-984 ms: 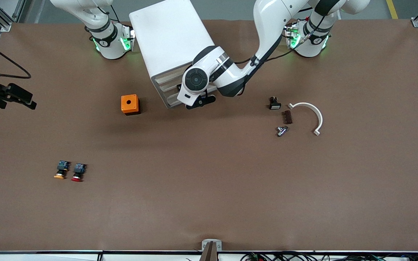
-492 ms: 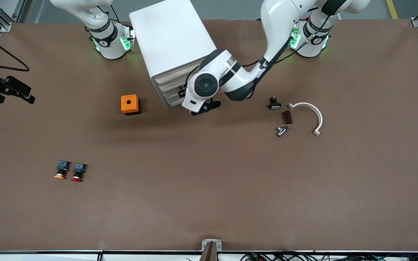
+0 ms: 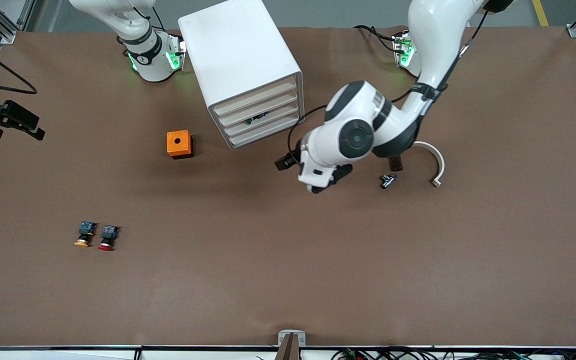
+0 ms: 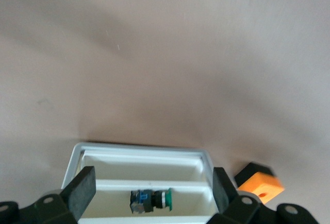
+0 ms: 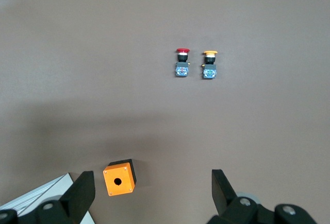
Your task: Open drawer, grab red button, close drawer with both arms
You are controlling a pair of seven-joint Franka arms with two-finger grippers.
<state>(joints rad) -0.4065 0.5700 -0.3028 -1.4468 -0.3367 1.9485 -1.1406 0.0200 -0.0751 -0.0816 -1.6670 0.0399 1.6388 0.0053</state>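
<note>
The white cabinet [image 3: 238,55] stands near the arms' bases, its four drawers [image 3: 258,112] all shut. A green-capped button [image 3: 257,119] shows through one drawer front, and also in the left wrist view [image 4: 150,201]. My left gripper [image 3: 284,162] [image 4: 152,188] is open and empty, a short way in front of the drawers. The red button [image 3: 107,240] [image 5: 181,62] lies on the table beside the orange-capped button [image 3: 84,236] [image 5: 209,64], much nearer the front camera. My right gripper [image 3: 17,134] [image 5: 152,193] is open and empty, high over the right arm's end of the table.
An orange cube with a hole [image 3: 179,144] [image 5: 119,179] [image 4: 260,183] sits beside the cabinet. Toward the left arm's end lie a white curved piece [image 3: 438,155], a brown block [image 3: 395,163] and a metal fitting [image 3: 389,180].
My left arm has drawn back from the drawer fronts, toward its own end and nearer the front camera, uncovering them. The right gripper has drifted slightly. The buttons have not moved.
</note>
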